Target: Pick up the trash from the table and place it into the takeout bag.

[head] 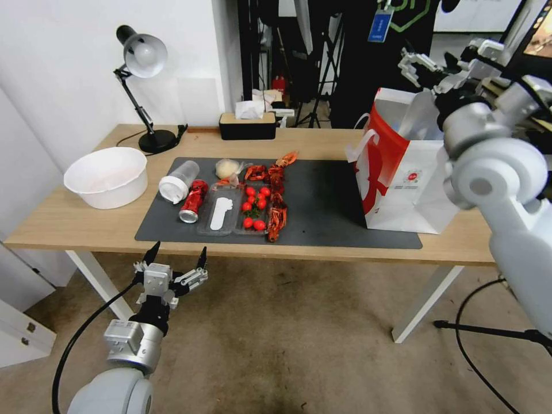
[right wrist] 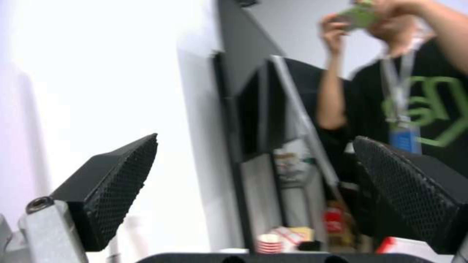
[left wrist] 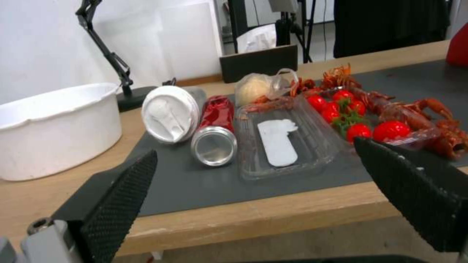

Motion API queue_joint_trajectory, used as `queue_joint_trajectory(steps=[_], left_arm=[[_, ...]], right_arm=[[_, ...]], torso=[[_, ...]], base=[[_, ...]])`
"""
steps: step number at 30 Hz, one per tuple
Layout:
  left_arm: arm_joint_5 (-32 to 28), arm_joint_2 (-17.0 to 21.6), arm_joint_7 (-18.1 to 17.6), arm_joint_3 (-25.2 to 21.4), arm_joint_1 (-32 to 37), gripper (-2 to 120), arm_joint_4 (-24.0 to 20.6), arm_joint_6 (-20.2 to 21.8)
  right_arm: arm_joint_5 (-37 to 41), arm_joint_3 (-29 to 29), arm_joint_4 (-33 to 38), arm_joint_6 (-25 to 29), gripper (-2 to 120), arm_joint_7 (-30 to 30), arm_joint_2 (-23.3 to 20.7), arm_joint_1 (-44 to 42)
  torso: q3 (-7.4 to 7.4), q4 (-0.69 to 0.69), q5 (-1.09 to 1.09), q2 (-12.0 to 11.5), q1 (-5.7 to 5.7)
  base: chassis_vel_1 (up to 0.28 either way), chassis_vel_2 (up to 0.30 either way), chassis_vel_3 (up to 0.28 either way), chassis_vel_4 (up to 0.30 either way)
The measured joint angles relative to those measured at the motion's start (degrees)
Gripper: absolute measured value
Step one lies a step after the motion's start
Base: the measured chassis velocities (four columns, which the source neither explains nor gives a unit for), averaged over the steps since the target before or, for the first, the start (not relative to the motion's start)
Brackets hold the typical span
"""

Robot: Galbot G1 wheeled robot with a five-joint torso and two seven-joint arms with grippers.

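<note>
- Left pincer (head: 177,253) spread open, empty, held just above and outside the near edge of the surface (head: 69,221), in front of the trash.
- Right pincer (right wrist: 253,190) spread open, empty, raised above the takeout bag (head: 402,172).
- On dark mat (head: 333,201): one red drink can (head: 193,200), one clear plastic cup (head: 178,181), both lying down; one whitish wad (head: 227,168); two clear trays (left wrist: 285,140); seven tomatoes (head: 255,206); crayfish (head: 277,215).
- One white basin (head: 106,175), one lamp (head: 144,86), one tissue box (head: 247,125) off the mat.

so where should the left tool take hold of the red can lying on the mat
Grip the red can across its middle from above. It lies on its side, bottom end toward the table edge, with the plastic cup and clear tray close on either side, leaving little room.
</note>
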Motion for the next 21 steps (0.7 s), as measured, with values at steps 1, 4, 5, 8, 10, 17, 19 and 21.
queue_joint_trajectory(steps=[1, 4, 5, 8, 10, 17, 19, 21], left_arm=[[0.0, 0.0, 0.0, 0.0, 0.0, 100, 0.0, 0.0], [0.0, 0.1, 0.0, 0.0, 0.0, 100, 0.0, 0.0], [0.0, 0.1, 0.0, 0.0, 0.0, 100, 0.0, 0.0], [0.0, 0.1, 0.0, 0.1, 0.0, 100, 0.0, 0.0], [0.0, 0.1, 0.0, 0.1, 0.0, 100, 0.0, -0.1], [-0.3, 0.5, -0.1, -0.3, 0.1, 100, 0.1, -0.2], [-0.3, 0.5, -0.1, -0.3, 0.1, 100, 0.1, -0.2], [-0.3, 0.6, -0.1, -0.4, 0.1, 100, 0.1, -0.2]], right_arm=[[0.0, 0.0, 0.0, 0.0, 100, 0.0, 0.0, 0.0], [-0.7, 3.2, 3.0, 1.2, 100, -5.1, -1.3, -5.9], [-0.7, 3.2, 3.0, 1.2, 100, -5.1, -1.3, -5.9], [-4.9, 6.0, 5.8, 2.5, 100, -7.7, -2.1, -13.0], [-6.9, 6.7, 6.5, 3.1, 100, -8.2, -2.1, -15.2], [-18.6, 8.4, 10.0, 6.6, 100, -8.3, 0.6, -27.6], [-19.6, 8.5, 10.1, 6.9, 100, -8.4, 0.9, -28.5], [-21.0, 8.6, 10.3, 7.4, 100, -8.4, 1.5, -29.9]], torso=[[0.0, 0.0, 0.0, 0.0, 0.0], [0.0, -0.01, 0.01, 0.0, 0.0], [0.0, -0.01, 0.01, 0.0, 0.0], [0.0, -0.01, 0.01, 0.0, 0.0], [0.01, 0.0, -0.01, 0.0, 0.0], [0.0, 0.01, -0.02, 0.0, -0.01], [0.0, 0.0, 0.0, 0.0, -0.01], [0.0, 0.0, 0.01, 0.0, 0.0]], base=[[0.0, 0.0, 0.0, 0.0], [0.0, 0.0, 0.0, 0.0], [0.0, 0.0, 0.0, 0.0], [0.0, 0.0, 0.0, 0.0], [0.0, 0.0, 0.0, 0.0], [0.0, 0.0, 0.0, 0.0], [0.0, 0.0, 0.0, 0.0], [0.0, 0.0, 0.0, 0.0]])
